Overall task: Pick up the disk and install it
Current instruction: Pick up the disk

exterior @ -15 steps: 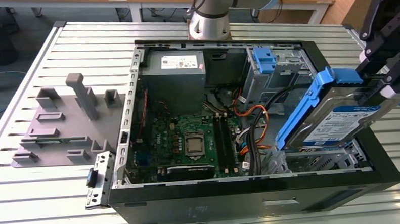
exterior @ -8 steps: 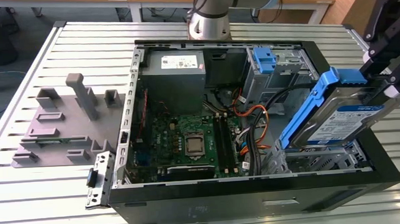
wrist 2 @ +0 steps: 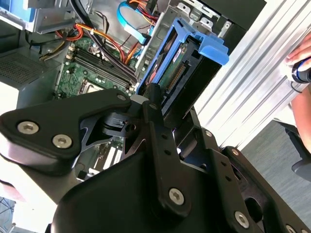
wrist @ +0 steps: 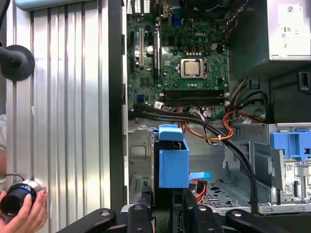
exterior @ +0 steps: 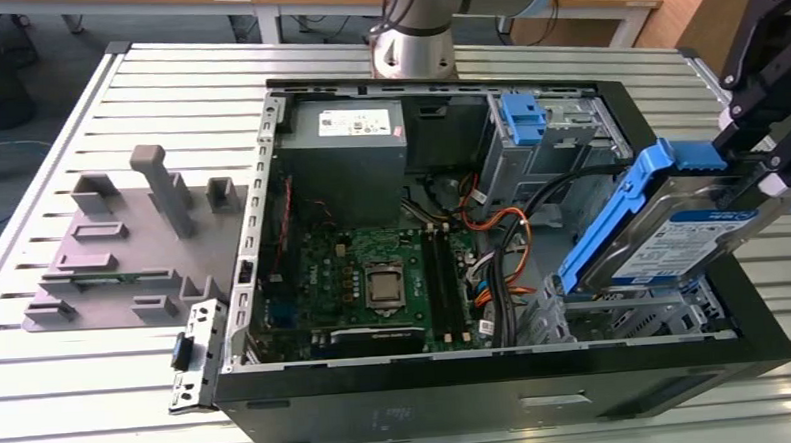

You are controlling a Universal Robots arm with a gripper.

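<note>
A white-and-blue label sits on the disk (exterior: 697, 238) and a white one on the power supply (exterior: 345, 149), neither's print legible.

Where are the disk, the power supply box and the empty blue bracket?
disk (exterior: 691, 241), exterior view, on its white-and-blue label.
power supply box (exterior: 346, 164), exterior view, on its grey face.
empty blue bracket (exterior: 522, 116), exterior view, on its upper end.

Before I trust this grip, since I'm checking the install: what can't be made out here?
- The gripper, shut on the disk: cut off by the exterior view's right edge.
- The disk's lower end: exterior view, behind the metal cage.
- The disk's label: first wrist view, hidden behind its blue carrier.
- The hand: first wrist view, cut by the picture's edge.
</note>
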